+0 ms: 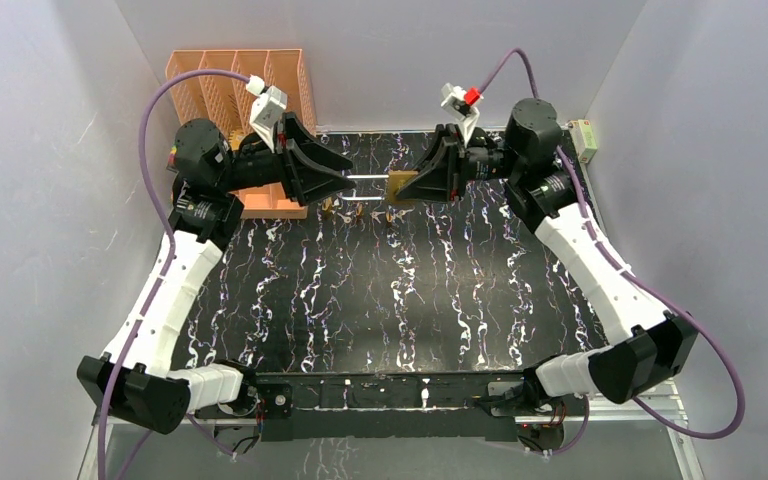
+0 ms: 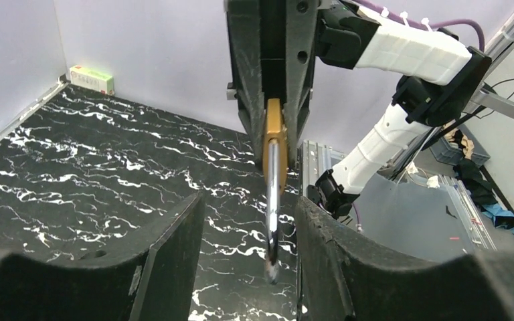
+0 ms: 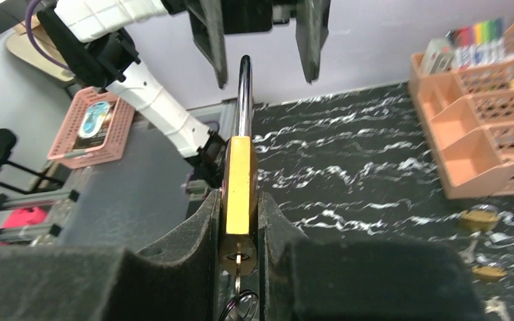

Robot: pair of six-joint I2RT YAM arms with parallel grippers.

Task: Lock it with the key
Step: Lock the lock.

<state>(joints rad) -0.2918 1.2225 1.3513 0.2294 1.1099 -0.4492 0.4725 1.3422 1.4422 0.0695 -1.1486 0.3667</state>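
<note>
A brass padlock (image 1: 401, 186) hangs in the air above the back of the table, its long steel shackle (image 1: 365, 178) pointing left. My right gripper (image 3: 239, 208) is shut on the padlock body (image 3: 239, 180). A key (image 3: 236, 264) sits in its keyhole, with a key ring (image 3: 241, 304) dangling below. My left gripper (image 2: 251, 206) is open around the shackle's rounded end (image 2: 272, 200), with both fingers clear of it. In the left wrist view the padlock body (image 2: 274, 127) shows edge-on between the right fingers (image 2: 244, 73).
An orange mesh organizer (image 1: 240, 90) stands at the back left, right behind my left gripper (image 1: 345, 180). Other small padlocks and keys (image 3: 478, 215) lie on the black marble table (image 1: 380, 290) under the held lock. A small box (image 1: 582, 135) sits at the back right corner.
</note>
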